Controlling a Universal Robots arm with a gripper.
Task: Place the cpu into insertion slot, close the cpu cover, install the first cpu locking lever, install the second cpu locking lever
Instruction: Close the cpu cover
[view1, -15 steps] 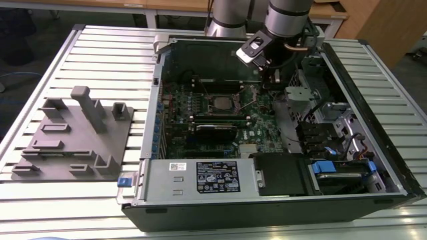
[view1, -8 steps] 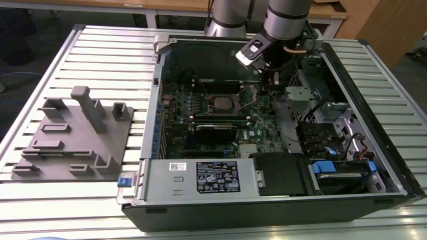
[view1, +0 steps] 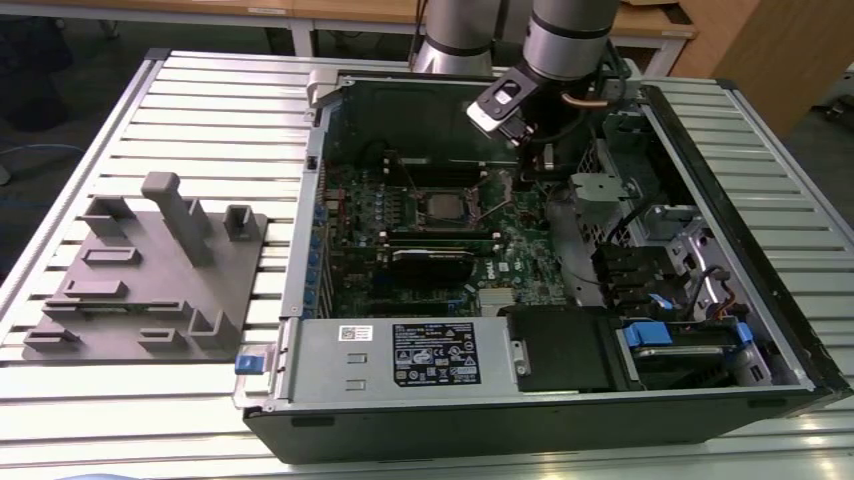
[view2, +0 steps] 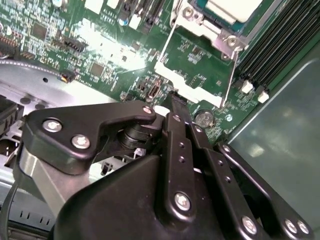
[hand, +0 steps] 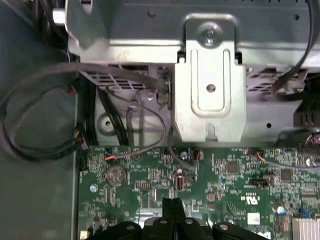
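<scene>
The computer case lies open on the tabletop, toward the edge at the exterior view's right, and a fixture tray sits apart from it by the opposite edge. Inside the case lies the circuit board, with the insertion slot near its middle and the cpu lying in it. Memory slots run behind the socket, and a second row in front of it. The power-supply box fills the case's near side, with a drive bay beside it. My jaws, tips together, hang over the board between the socket and a metal bracket.
</scene>
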